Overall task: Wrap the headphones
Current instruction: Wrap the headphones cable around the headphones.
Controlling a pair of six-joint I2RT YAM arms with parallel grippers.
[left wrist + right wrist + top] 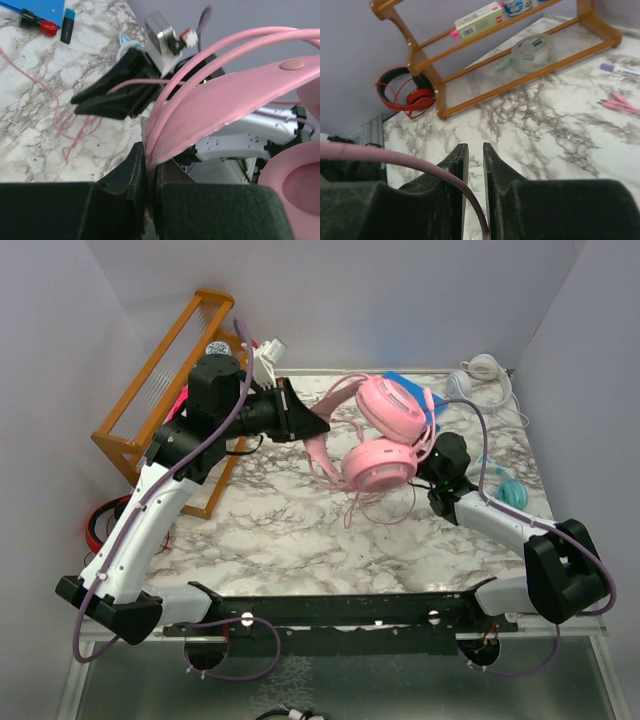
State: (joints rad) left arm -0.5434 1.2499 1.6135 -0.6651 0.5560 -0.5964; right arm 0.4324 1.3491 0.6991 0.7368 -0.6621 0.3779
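**Pink headphones** (385, 435) — at the middle of the marble table (270, 540), with the pink cable (395, 156) trailing loose toward the near edge.
**Left gripper** (150, 175) — clenched on the pink headband (235, 110).
**Right gripper** (473, 170) — just beside the nearer ear cup, jaws narrowly parted. The cable runs through the gap, unpinched.
**White headphones** (482, 370) — far right corner.
**Teal headphones** (512, 492) — beside the right arm.
**Wooden rack** (520, 75) — left side, with the red-and-black headphones (407, 95) near its end.
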